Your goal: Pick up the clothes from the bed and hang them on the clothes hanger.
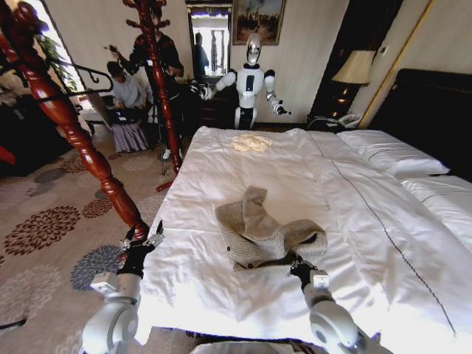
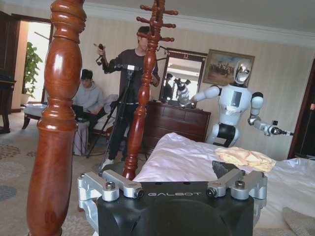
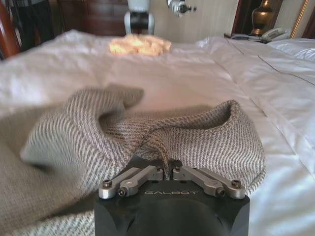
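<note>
The right hand (image 1: 301,270) is pinching the near edge of the cardigan (image 1: 265,232), which is lying ahead on the bed (image 1: 221,310); the left hand (image 1: 141,241), fingers spread, is idling beside the bed.

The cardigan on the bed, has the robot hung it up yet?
Not yet. The cardigan lies crumpled on the bed. The right gripper is shut on its near edge, so picking up has begun. The left gripper waits open beside the bed. Lifting and hanging remain.

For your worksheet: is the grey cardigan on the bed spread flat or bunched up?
Bunched up. The cardigan lies in a rumpled heap on the bed, folds raised, its near edge pinched in the right tool.
</note>
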Controlling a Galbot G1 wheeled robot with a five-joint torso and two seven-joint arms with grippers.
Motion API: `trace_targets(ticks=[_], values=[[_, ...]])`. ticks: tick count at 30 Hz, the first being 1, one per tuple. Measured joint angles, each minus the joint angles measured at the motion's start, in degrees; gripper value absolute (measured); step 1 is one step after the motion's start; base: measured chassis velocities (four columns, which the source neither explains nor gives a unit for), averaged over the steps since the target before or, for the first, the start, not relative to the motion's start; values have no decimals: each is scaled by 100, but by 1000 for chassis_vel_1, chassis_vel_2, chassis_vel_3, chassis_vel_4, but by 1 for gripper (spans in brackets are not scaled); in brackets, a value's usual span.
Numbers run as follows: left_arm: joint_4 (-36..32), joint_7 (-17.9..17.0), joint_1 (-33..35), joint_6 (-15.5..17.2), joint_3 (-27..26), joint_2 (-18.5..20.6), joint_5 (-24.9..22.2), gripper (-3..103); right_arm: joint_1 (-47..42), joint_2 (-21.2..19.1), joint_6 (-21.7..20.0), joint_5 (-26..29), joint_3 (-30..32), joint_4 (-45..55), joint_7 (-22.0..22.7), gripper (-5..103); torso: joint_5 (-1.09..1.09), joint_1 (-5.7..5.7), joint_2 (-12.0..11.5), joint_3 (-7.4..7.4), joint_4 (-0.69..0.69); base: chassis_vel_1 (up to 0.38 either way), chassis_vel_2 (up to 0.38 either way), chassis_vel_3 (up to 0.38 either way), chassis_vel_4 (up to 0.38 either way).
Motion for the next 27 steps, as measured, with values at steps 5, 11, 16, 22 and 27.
trace_targets(ticks=[5,11,16,22,27], values=[[-4,0,-15,-11,24,3,0,100,235,-245,189,1698,637,690,-183,3,0,0,0,0,1,0,0,0,0],[-57,1,-9,-40,27,8,-4,100,449,-557,413,2927,1310,1352,-619,3,-1,0,0,0,0,0,0,0,0],[-138,2,36,-73,-7,30,-34,100,676,-1040,725,3529,2103,1391,-1103,3,1,0,0,0,0,0,0,0,0],[-228,3,87,-105,-65,59,-92,100,1209,-1830,776,4637,3320,1076,-1166,3,0,0,0,0,2,0,0,0,0],[-208,3,83,-131,-22,13,-77,100,1111,-1962,417,4674,3302,824,-806,3,-3,0,0,0,1,0,0,0,0]])
